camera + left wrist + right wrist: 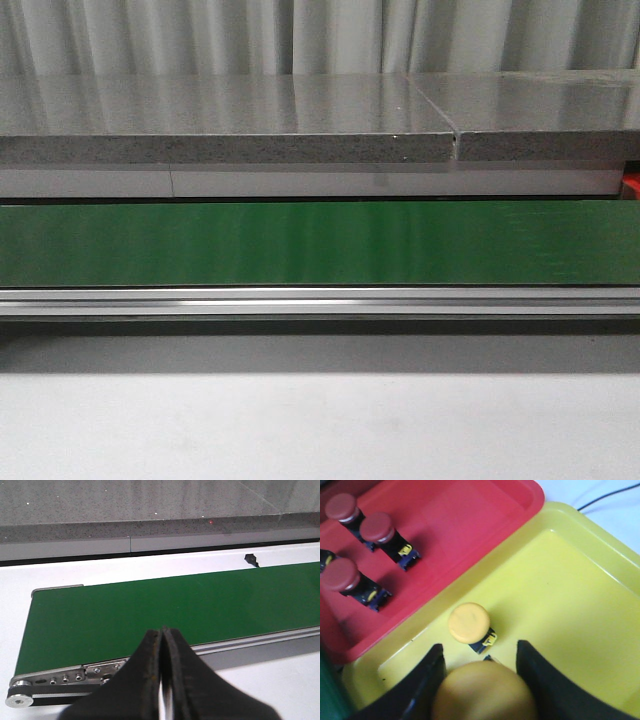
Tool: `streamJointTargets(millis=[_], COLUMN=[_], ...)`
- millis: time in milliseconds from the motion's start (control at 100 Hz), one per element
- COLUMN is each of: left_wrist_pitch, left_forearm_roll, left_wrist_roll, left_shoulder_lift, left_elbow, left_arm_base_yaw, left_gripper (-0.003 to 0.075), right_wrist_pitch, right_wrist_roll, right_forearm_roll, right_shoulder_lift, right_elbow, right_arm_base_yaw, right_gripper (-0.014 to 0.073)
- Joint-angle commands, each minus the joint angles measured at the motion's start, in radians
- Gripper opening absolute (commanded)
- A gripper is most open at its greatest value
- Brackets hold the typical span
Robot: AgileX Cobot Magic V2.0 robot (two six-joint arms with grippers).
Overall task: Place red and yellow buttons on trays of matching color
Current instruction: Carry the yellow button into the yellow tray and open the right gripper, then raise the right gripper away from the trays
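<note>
Over the yellow plastic tray (580,595), in the right wrist view, you see the right gripper (482,680) with its two black fingers (422,680) spread either side of a yellow mushroom-head push button (485,692); the cap fills the gap between them, but you cannot tell from this view whether the fingers actually press on it. Just beyond it, a second yellow push button (468,623) stands upright on the tray floor, with its dark body and yellow tab showing. The red plastic tray (460,525) sits edge to edge with the yellow one and holds three red mushroom-head push buttons (377,527), all standing upright, near one another. In the left wrist view, you find the left gripper (161,670) with its black fingertips pressed together, nothing between them, hanging above the near rail of the green conveyor belt (165,610), close to the belt's roller end (20,697). In the front view, you see the green belt, its aluminium rail (320,302), the white tabletop (320,430) and a grey speckled stone ledge (220,120) behind; neither arm appears there.
</note>
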Motion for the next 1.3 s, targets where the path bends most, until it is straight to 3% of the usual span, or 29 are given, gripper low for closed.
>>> streamJointTargets(millis=[0, 320, 640, 1290], left_wrist_pitch=[-0.083, -0.083, -0.083, -0.083], left_forearm_roll=[-0.012, -0.012, -0.012, -0.012], left_wrist_roll=[-0.002, -0.002, -0.002, -0.002], left_shoulder_lift=[0.009, 0.009, 0.009, 0.009], left_elbow=[-0.025, -0.025, -0.025, -0.025], left_arm_base_yaw=[-0.007, -0.007, -0.007, -0.007], left_gripper=[-0.0019, -0.0019, -0.0019, -0.0019], right_wrist_pitch=[-0.144, -0.347, -0.347, -0.378], right_wrist_roll=[-0.001, -0.001, -0.001, -0.001], right_forearm_roll=[0.007, 0.008, 0.033, 0.038], right_shoulder_lift=[-0.028, -0.008, 0.151, 0.216], right_elbow=[0.035, 0.178, 0.178, 0.171], right_arm_base_yaw=[-0.008, -0.004, -0.002, 0.036], right_gripper=[0.0183, 0.0183, 0.0183, 0.0188])
